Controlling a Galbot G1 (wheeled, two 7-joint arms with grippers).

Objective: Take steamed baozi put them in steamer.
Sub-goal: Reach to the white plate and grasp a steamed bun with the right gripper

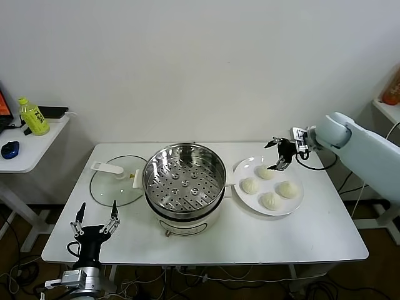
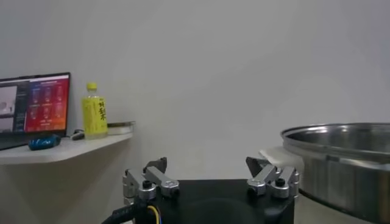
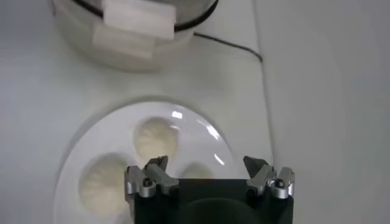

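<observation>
Laptop (image 2: 33,103) visible in left wrist view and partly in head view.

Looked like lab or office test room: bare white wall (image 1: 200,62), white folding table (image 1: 300,237), side desk (image 1: 31,150) with laptop (image 2: 33,106), mouse (image 1: 10,149), drink bottle (image 1: 33,117), loose cables underneath.

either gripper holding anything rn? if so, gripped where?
Nothing held. Right gripper hovers open above the plate of baozi; left gripper is open, parked at the table's near-left edge.
</observation>
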